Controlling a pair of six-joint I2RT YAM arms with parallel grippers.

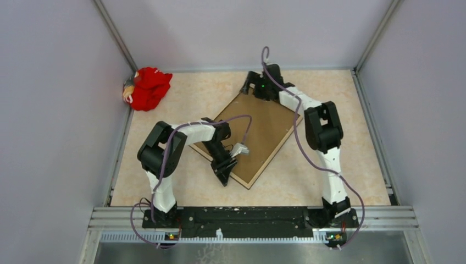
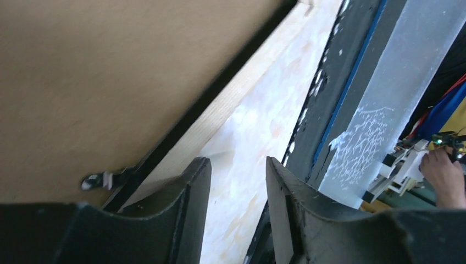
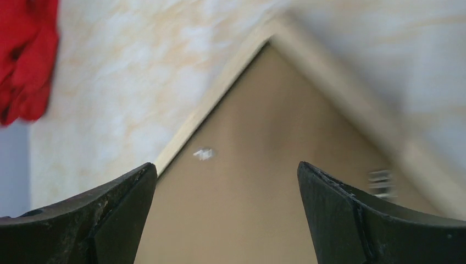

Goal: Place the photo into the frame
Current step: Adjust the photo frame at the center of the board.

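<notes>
We count one frame (image 2: 231,102), lying face down and turned on the diagonal in the middle of the tabletop (image 1: 340,165). Its light wood back faces up, and one brown backing board (image 1: 255,132) sits inside its dark inner edge. Whether the photo lies beneath that board we cannot tell.

Two arms reach over it, each with one gripper. The left gripper (image 2: 236,165) hovers at the lower left edge of the frame in the overhead view. Its two fingers (image 2: 192,203) are parted, with bare tabletop showing in the gap and nothing pinched between them. In the left wrist view they sit just outside the wood strip, at the bottom centre. One small metal tab (image 2: 96,179) lies at the lower left of that view, where board meets frame.

The right gripper (image 3: 226,170) hangs over the frame's far corner, near the top centre of the overhead view. Its fingers are spread wide and hold nothing. In the right wrist view the corner points upward between them, and we count two blurred metal tabs (image 3: 204,154) on the board, one left of centre and one at the lower right.

One crumpled red cloth (image 1: 148,88) lies in the upper left corner of the tabletop, well apart from the frame. One human hand (image 2: 442,170) shows at the right edge of the left wrist view, beyond the tabletop.
</notes>
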